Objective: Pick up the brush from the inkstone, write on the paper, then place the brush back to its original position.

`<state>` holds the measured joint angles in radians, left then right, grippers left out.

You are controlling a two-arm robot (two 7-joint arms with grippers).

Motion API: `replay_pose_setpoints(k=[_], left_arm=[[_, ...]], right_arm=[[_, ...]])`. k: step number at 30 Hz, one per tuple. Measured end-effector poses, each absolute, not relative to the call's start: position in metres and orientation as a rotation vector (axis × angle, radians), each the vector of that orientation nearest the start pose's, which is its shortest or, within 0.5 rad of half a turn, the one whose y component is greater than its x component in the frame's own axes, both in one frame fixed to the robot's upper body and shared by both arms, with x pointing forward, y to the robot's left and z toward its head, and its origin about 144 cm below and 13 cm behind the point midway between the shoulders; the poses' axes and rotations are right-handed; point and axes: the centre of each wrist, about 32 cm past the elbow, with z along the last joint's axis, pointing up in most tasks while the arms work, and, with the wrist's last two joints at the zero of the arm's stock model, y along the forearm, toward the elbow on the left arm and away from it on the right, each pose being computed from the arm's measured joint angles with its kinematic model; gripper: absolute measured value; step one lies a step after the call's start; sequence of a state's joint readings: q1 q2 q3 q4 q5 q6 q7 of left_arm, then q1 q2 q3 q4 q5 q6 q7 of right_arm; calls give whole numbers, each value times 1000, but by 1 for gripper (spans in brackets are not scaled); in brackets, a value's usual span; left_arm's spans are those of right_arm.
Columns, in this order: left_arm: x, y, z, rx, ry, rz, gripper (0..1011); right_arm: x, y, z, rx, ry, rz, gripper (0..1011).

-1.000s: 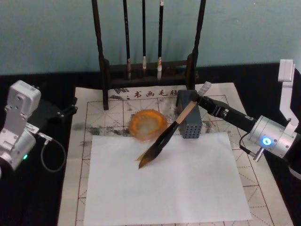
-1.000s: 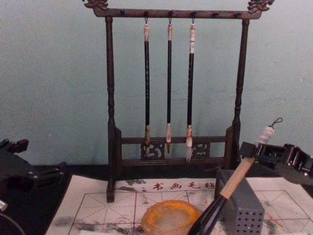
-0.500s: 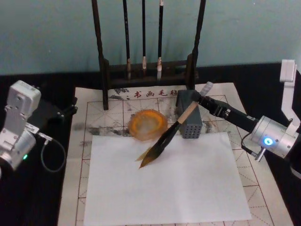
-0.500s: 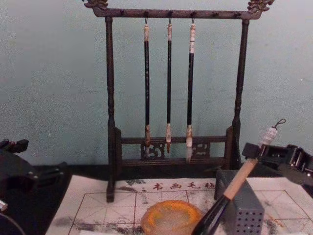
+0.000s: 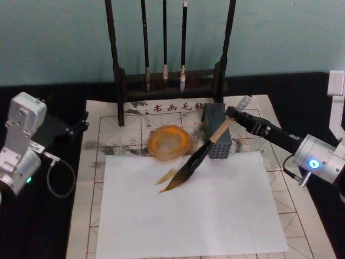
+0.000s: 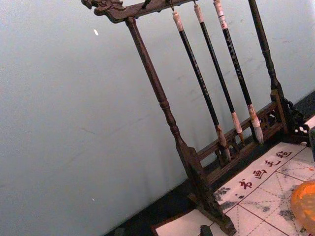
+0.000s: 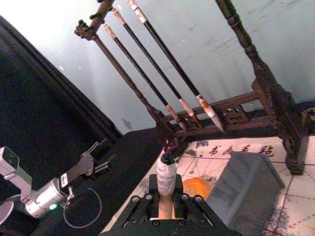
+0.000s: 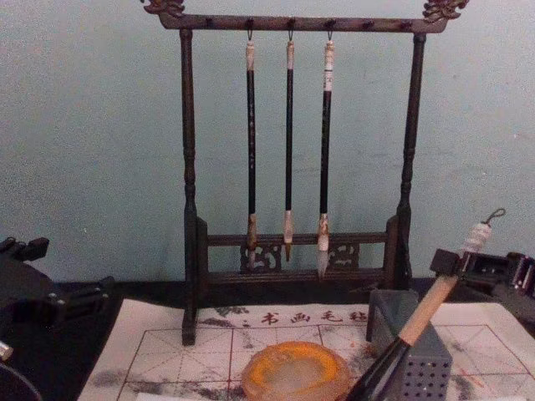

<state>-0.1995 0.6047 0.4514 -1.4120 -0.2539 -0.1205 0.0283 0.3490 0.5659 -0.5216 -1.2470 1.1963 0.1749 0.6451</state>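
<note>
The brush slants down from its whitish end cap to dark bristles that rest on the plain white sheet. That sheet lies on the red-gridded paper. My right gripper reaches in from the right and is shut on the pale upper shaft, also seen in the right wrist view with the brush cap. A short brownish mark lies beside the tip. The amber inkstone sits just behind the white sheet, left of the brush. My left gripper is parked off the paper's left edge.
A grey perforated block stands right behind the brush shaft. The dark wooden rack with three thin hanging brushes stands at the back of the paper. Black tabletop surrounds the paper.
My right gripper has moved to the right and slightly down, carrying the brush. The bristle tip has slid right across the white sheet, leaving a brownish mark behind it. The left arm has stayed still.
</note>
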Motion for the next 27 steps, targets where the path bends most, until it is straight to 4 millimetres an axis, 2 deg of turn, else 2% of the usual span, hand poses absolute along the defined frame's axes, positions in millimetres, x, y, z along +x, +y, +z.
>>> replay_pose_setpoints(k=[20, 27], left_arm=[[489, 310, 1140, 305, -285, 1248, 1001], [489, 310, 1140, 304, -285, 1248, 1001]], right_arm=[[521, -324, 1140, 255, 604, -724, 176], [520, -323, 1141, 313, 625, -722, 176]])
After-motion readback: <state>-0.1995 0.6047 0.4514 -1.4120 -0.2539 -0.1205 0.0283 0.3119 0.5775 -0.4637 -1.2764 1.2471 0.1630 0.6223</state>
